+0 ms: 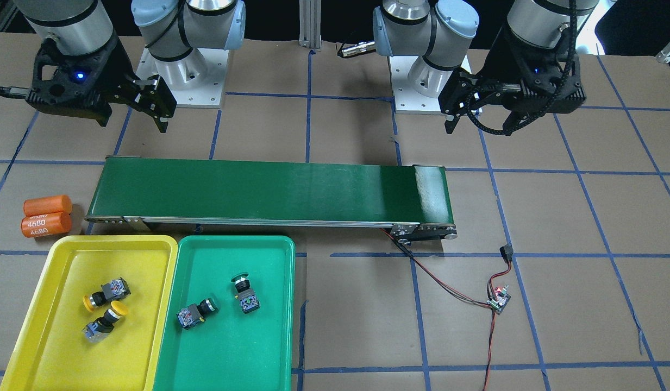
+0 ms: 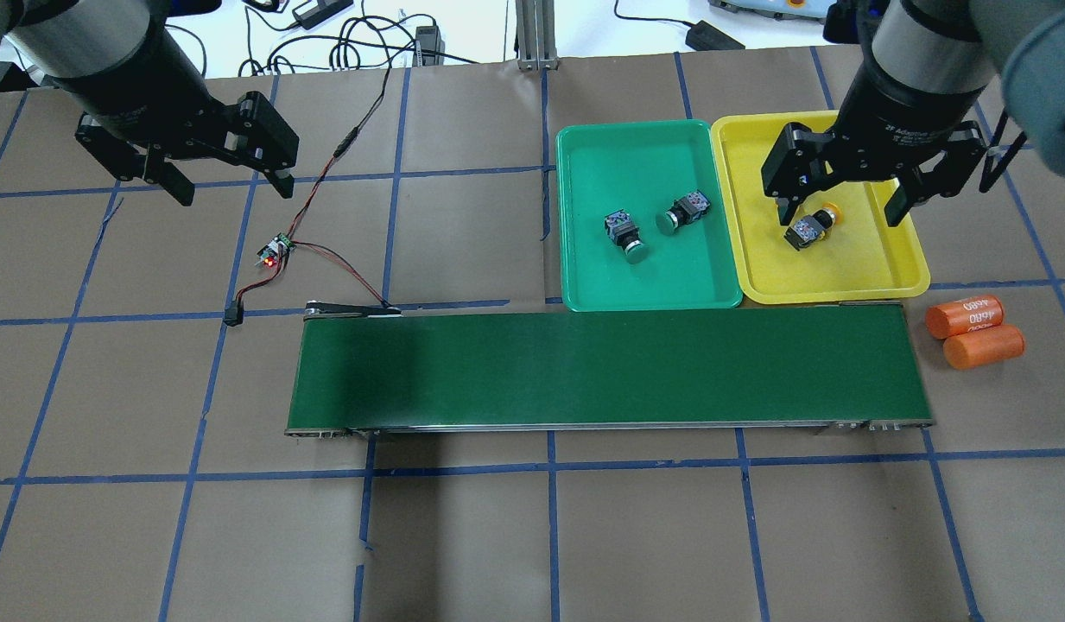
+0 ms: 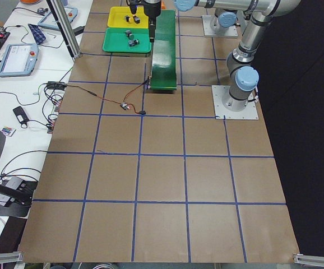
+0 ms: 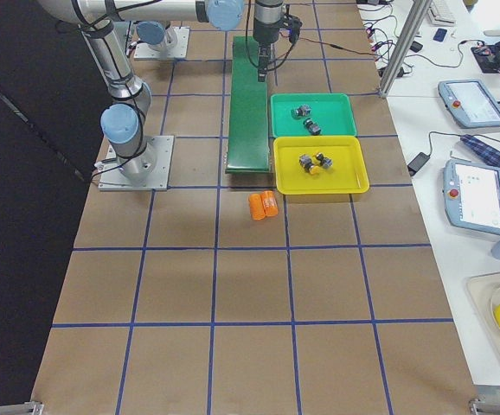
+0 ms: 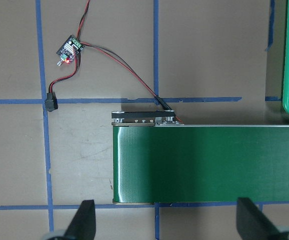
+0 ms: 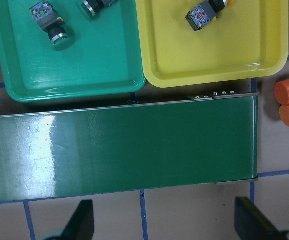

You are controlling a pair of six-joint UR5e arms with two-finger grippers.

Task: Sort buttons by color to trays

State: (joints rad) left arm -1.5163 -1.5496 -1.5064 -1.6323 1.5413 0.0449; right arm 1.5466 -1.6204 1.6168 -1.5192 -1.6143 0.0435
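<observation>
By the look of it, the sorting is complete: all 4 buttons lie in trays that match their caps, and no button shows on the belt or on the worktop around it. I judge that nothing is left but to retire the arms.

The yellow tray holds 2 yellow buttons, one just above the other in the front view. They lie close together on their sides, near the tray's middle. The green tray sits just beside it, their long rims touching or nearly so. It holds 2 green buttons, one lying on its side and one with its cap towards the belt, a little apart from each other.

The left jaws stand wide apart and hold nothing, raised above the belt's far end, near the red and black wires. The right jaws are also wide apart and hold nothing, raised above the tray end of the belt. 2 orange cylinders lie on the worktop next to the yellow tray, outside both trays.
</observation>
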